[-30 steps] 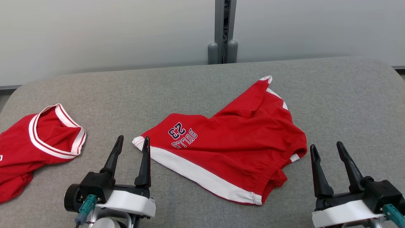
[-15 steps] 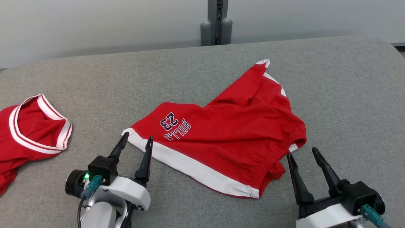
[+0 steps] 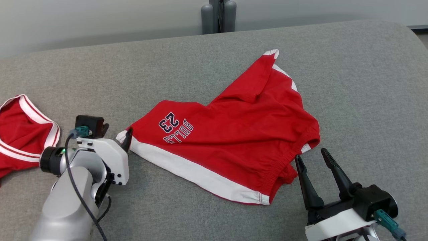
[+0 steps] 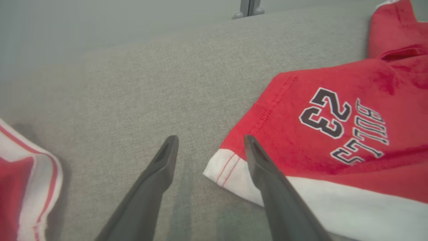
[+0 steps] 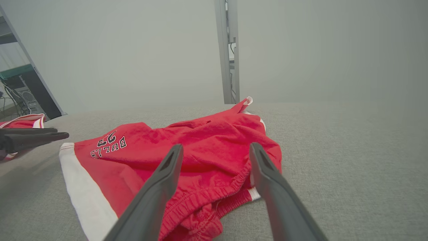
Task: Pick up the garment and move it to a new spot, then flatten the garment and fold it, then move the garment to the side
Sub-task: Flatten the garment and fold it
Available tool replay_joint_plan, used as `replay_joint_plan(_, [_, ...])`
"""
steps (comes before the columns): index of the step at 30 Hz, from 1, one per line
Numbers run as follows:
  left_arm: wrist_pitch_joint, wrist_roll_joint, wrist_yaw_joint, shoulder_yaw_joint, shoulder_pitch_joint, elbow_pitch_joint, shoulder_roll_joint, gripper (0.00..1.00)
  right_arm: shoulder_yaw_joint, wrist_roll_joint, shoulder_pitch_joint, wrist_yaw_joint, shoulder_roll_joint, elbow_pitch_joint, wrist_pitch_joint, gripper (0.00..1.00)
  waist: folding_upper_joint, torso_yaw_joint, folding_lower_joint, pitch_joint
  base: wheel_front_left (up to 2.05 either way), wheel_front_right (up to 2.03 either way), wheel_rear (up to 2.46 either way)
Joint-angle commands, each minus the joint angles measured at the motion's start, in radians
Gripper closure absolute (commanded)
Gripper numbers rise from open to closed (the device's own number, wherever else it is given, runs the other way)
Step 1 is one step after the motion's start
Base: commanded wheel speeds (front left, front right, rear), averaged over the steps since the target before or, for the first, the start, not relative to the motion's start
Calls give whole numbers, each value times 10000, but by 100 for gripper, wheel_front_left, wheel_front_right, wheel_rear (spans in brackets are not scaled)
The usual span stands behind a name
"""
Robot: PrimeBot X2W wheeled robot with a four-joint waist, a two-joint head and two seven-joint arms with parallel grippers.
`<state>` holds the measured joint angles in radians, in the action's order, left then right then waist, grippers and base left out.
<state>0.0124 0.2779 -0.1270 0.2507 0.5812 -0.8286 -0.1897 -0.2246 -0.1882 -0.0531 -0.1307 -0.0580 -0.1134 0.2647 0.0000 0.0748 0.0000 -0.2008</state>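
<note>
The garment [image 3: 234,134] is a pair of red shorts with a white hem and "BULLS 23" print, lying crumpled on the grey table [image 3: 367,83]. My left gripper [image 3: 117,132] stands open at its near-left corner. In the left wrist view the white hem corner [image 4: 220,167] lies between the fingers of the gripper [image 4: 210,138], the right finger [image 4: 267,174] over the cloth. My right gripper [image 3: 310,154] is open just short of the elastic waistband [image 5: 214,197], its fingers framing the garment [image 5: 200,140] with nothing held. The left fingers [image 5: 50,136] show at the right wrist view's left edge.
A second red garment with white striped trim [image 3: 23,134] lies at the table's left, close to my left wrist. A grey post [image 3: 217,16] stands behind the table's far edge. Bare grey table stretches right of and beyond the shorts.
The head camera has tilted down. My left wrist has turned and advanced to the shorts' hem corner. The right gripper has moved up to the waistband. Both stayed open.
</note>
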Motion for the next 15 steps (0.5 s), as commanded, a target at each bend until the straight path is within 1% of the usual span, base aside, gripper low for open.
replay_joint_plan(1, [372, 449, -39, 494, 294, -68, -72, 0, 7, -67, -133, -3, -18, 3, 13, 0, 0, 75, 0, -103, 0, 0, 0])
replay_joint_plan(3, [868, 974, -29, 1060, 469, -70, -360, 0, 3, -80, -150, -3, -7, 15, 13, 0, 0, 104, 0, -179, 0, 0, 0])
replay_joint_plan(6, [1311, 1662, -32, 1798, 710, 28, -764, 0, -19, -98, -176, -3, 10, 27, 13, 0, 0, 136, 0, -327, 0, 0, 0])
replay_joint_plan(10, [1639, 2306, -36, 2380, 977, -41, -1200, 0, -89, -73, -248, -3, 11, 42, 13, 0, 0, 155, 0, -490, 0, 0, 0])
replay_joint_plan(15, [1941, 3002, -37, 3095, 1123, 8, -1456, 0, -49, -54, -276, -3, -12, 46, 13, 0, 0, 130, 0, -609, 0, 0, 0])
